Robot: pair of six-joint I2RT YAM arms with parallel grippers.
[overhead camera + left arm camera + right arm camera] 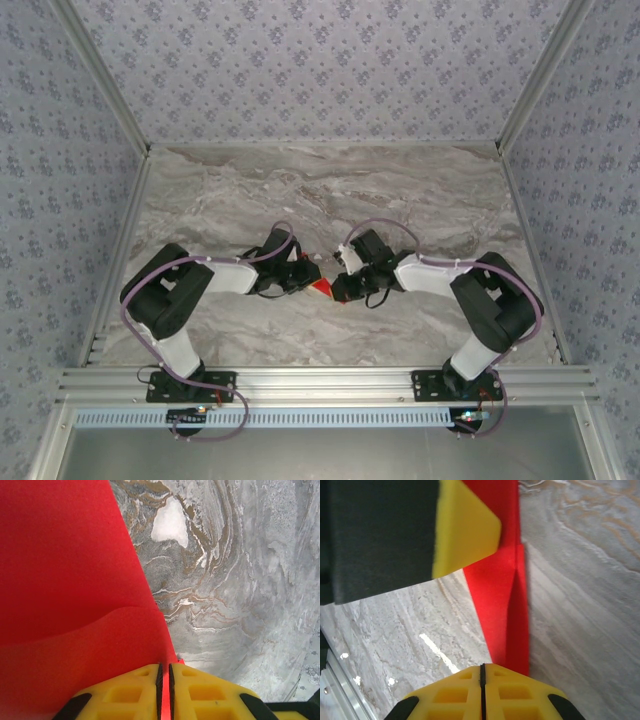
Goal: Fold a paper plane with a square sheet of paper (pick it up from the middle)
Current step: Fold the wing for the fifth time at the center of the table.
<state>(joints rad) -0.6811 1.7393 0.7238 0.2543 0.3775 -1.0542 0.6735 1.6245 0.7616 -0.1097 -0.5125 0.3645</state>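
Grey veined marble-look worktop. Toward its near edge, mid-width: thin bright red sheet of paper, partly folded. Pinched between the closed fingers of the left gripper, likely to steady a crease. Met at the fold by the right gripper, fingers pressed together, perhaps not gripping. Beyond, floral blue walls. No readable writing.

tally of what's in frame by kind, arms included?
bright red thin paper sheet, partly folded: 1
black-and-white robot arms: 2, left arm, right arm
yellow-fingered end effectors: 2, left end effector shut on the paper, right end effector shut
grey marbled table: 1
Total: 6
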